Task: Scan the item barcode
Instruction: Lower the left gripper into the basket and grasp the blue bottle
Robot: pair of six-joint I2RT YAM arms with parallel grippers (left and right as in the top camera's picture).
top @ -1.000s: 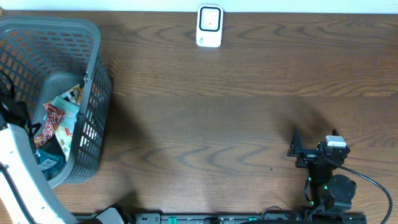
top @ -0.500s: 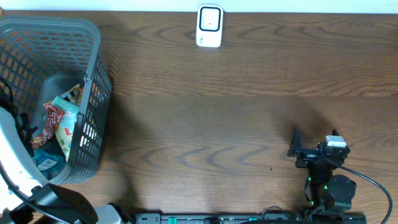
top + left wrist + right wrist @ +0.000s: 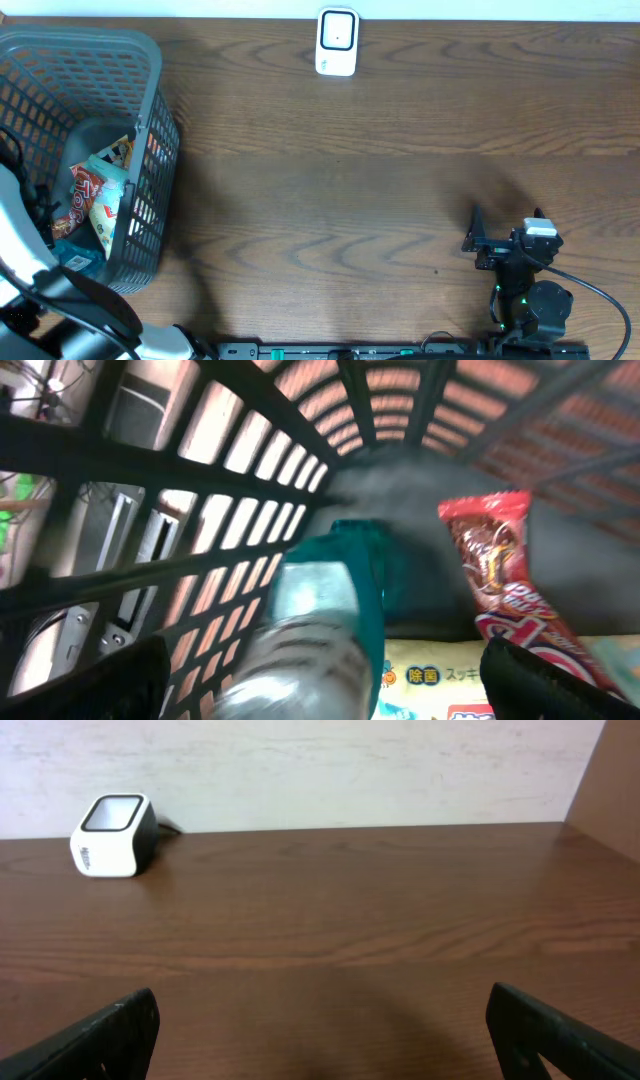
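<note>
Two pincers are on record, both with jaws apart and holding nothing. The left pincer (image 3: 320, 660) hangs inside the grey basket (image 3: 150, 120) at the counter's left edge, jaws straddling a teal packet (image 3: 330, 600). A red wrapper (image 3: 500, 590) lies just beside the packet and a pale printed packet (image 3: 430, 690) sits beneath. The right pincer (image 3: 322, 1030) sits idle near the counter's near right corner, facing the white scanner (image 3: 337, 42) at the middle of the far edge.

Step in hand, by judgement: picking an item out of the basket, with no grasp made yet and no scan begun. The next move calls for lowering onto one packet only, closing on it without snagging the lattice wall or the neighbouring wrapper, then lifting clear. What looks like a barcode label is visible on the teal packet, but the pack's facing will need checking.

The counter (image 3: 350, 200) is dark brown wood grain, bare between basket and scanner. A pale wall (image 3: 320, 770) runs behind the far edge. Blurred cabling shows through the basket lattice.
</note>
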